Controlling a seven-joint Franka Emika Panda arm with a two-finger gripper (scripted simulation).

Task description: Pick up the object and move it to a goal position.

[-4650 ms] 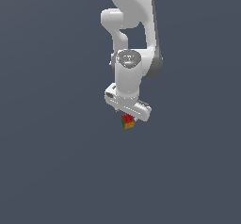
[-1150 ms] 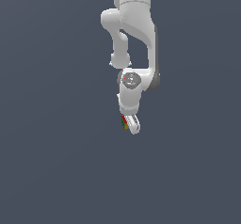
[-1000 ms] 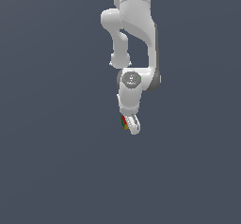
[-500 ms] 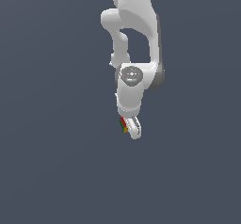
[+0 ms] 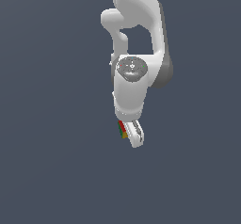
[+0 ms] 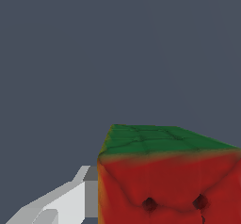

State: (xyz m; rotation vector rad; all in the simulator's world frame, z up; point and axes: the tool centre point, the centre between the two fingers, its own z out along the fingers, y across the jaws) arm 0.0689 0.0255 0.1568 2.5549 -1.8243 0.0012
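Observation:
In the exterior view the white arm hangs from above with its hand seen edge-on. My gripper point(image 5: 131, 134) is shut on the object point(image 5: 122, 129), a tiny cube with red, green and yellow faces that peeks out on the exterior view's left of the hand. The hand's body hides most of the cube. Close up in the wrist view, the object point(image 6: 164, 180) fills the lower corner with a red face and a green face above it. One white finger point(image 6: 61, 204) presses against its side; the other finger is out of frame.
Only a plain dark grey-blue background surrounds the arm in both views. No table edge, container or other object shows.
Since 4.7 s ago the hand has turned from broadside to edge-on and gripped the cube. Over the last second the fingertips and cube have dropped slightly while the wrist joint rose.

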